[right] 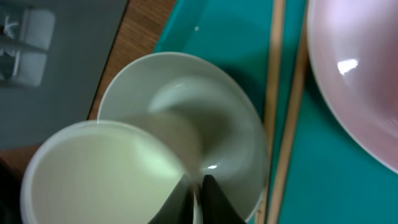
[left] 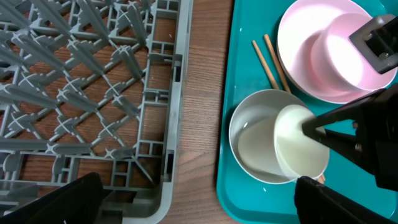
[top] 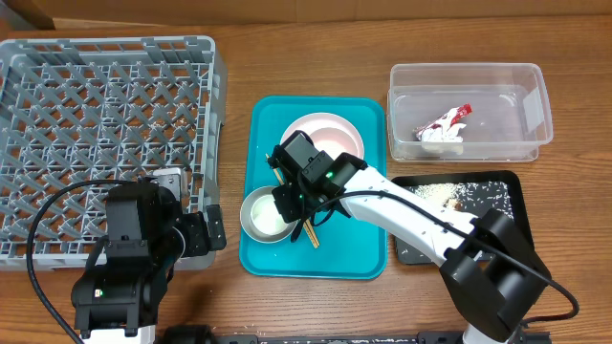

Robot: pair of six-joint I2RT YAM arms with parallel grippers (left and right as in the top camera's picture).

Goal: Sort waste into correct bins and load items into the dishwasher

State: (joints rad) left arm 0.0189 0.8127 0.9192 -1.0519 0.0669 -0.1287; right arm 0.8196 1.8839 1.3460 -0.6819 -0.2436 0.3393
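My right gripper is shut on the rim of the white cup, holding it tilted inside the grey bowl on the teal tray. Two wooden chopsticks lie beside the bowl. A small pinkish bowl rests on the large round plate behind them. My left gripper is open and empty by the front right corner of the grey dish rack.
The clear tub at the back right holds the red-and-white wrapper. The black tray in front of it holds rice grains and a small brown lump. A strip of bare wood lies between rack and teal tray.
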